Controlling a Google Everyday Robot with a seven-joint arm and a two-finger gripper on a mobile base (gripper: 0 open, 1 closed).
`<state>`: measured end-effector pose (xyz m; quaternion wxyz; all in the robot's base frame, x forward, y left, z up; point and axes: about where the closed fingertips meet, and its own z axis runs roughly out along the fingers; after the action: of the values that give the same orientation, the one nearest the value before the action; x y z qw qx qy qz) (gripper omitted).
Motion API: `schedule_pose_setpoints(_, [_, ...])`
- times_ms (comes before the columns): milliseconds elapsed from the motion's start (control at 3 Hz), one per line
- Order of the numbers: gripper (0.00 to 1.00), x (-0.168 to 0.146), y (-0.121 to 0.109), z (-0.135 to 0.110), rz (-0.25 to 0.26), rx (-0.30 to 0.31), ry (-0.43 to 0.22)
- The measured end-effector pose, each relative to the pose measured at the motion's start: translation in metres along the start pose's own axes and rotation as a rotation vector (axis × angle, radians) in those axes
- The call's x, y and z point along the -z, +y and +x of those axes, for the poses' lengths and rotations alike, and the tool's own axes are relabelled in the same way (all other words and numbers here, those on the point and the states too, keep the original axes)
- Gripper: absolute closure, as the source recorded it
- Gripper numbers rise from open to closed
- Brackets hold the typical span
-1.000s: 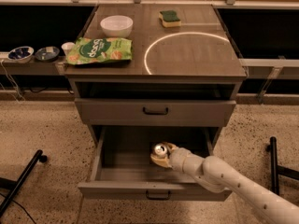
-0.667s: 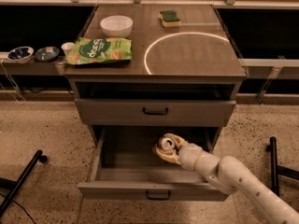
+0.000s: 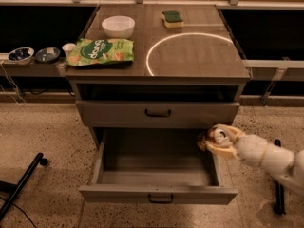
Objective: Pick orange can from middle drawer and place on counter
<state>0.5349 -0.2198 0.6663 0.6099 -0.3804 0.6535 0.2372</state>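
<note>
The small orange-copper can with a silver top (image 3: 219, 136) is clamped between the fingers of the cream two-finger tool (image 3: 216, 144). It is held above the right rim of the open wide shallow grey drawer (image 3: 156, 194), well below the grey-brown wood-grain worktop (image 3: 199, 56).
</note>
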Motion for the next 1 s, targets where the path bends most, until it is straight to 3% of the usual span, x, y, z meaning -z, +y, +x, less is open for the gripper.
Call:
schedule_pose_setpoints(333, [1.0, 0.039, -0.067, -0.066, -0.065, -0.017, 0.182])
schedule_pose_setpoints(667, [1.0, 0.075, -0.103, -0.102, -0.087, -0.064, 0.246])
schedule_pose_setpoints(1000, [1.0, 0.099, -0.114, -0.116, -0.092, -0.046, 0.256])
